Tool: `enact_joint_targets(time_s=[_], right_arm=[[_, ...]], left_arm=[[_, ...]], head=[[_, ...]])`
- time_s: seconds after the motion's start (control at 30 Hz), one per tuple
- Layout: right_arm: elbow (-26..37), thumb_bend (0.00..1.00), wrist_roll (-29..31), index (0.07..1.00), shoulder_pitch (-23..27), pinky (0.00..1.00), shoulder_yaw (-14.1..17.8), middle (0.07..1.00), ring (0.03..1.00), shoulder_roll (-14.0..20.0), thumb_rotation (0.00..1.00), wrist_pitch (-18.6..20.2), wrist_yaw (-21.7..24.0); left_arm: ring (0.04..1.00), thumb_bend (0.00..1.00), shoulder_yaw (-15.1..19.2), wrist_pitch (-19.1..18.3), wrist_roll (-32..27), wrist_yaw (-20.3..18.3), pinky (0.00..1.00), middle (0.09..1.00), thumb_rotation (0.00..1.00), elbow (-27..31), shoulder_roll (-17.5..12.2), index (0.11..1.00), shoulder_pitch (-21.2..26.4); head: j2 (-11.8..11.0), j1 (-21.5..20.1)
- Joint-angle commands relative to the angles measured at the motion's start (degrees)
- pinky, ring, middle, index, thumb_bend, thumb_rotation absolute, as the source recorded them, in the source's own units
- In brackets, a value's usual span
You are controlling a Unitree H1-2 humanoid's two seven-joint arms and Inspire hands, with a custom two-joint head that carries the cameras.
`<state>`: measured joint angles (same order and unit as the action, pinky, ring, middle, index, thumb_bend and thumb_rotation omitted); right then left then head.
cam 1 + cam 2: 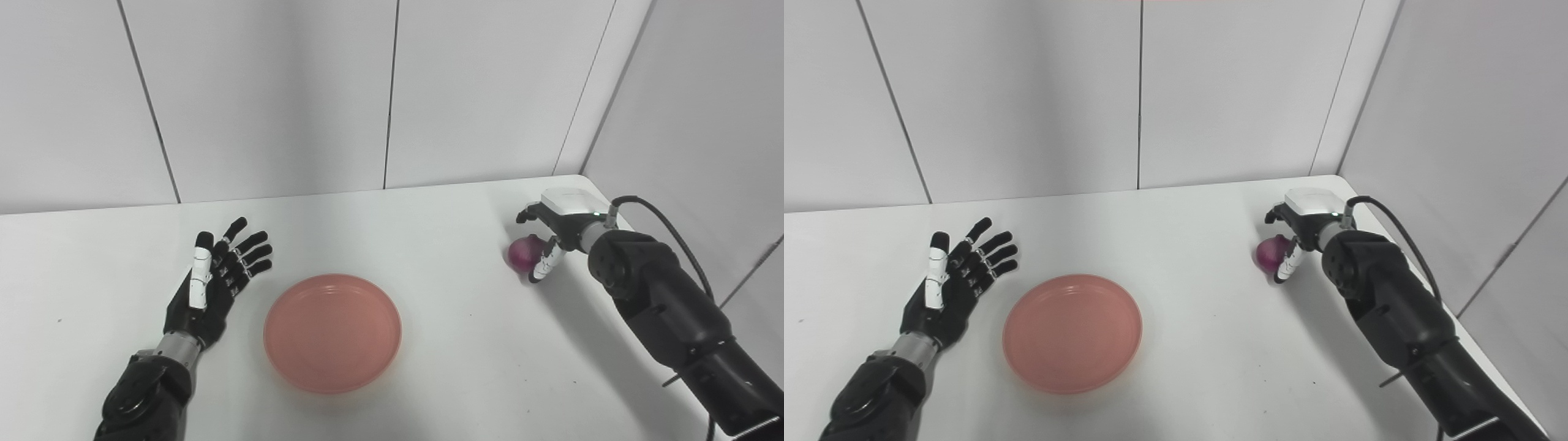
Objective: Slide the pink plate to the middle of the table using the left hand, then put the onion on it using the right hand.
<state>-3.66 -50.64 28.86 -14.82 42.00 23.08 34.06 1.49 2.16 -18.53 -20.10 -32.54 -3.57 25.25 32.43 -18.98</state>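
A: We have the pink plate [332, 331] lying near the middle of the surface [429, 245], so we judge the slide done. Our left robot hand [214, 282] rests just beside it, open, fingers spread, holding nothing.

B: Agreed. The onion [525, 253] sits on the surface at the far right, well apart from the plate. Our right robot hand [551, 236] curls around it, fingers touching, but we cannot tell if the grip is closed.

A: Then lifting, carrying and placing it on the plate remain.

Left hand [211, 285] splayed, right hand [554, 229] curled
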Motion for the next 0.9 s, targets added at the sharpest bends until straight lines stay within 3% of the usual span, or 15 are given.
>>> enact_joint_targets(time_s=[0.0, 0.47, 0.87], right_arm=[[0.7, 1.0, 0.1, 0.808, 3.2, 0.64, 0.9, 0.839, 0.814, 1.6, 0.15, 0.0, -0.1], [0.4, 1.0, 6.7, 0.813, 1.6, 0.65, 3.2, 0.856, 0.81, 0.0, 0.15, 0.5, -0.4], [-1.1, 1.0, 6.4, 0.805, 2.4, 0.62, 1.0, 0.813, 0.768, 0.6, 0.17, 1.3, 1.4]], left_arm=[[0.832, 0.78, -0.8, -5.1, 2.3, 1.8, 0.81, 0.842, 0.96, -6.2, 0.2, 0.93, -6.3], [0.83, 0.79, -0.9, -4.8, 2.6, 1.9, 0.81, 0.842, 0.96, -6.5, 0.2, 0.928, -6.2], [0.83, 0.8, -1.1, -4.8, 2.9, 2.2, 0.8, 0.843, 0.94, -6.4, 0.1, 0.928, -6.3]], head=[[0.0, 0.0], [0.0, 0.5], [0.1, 0.6]])
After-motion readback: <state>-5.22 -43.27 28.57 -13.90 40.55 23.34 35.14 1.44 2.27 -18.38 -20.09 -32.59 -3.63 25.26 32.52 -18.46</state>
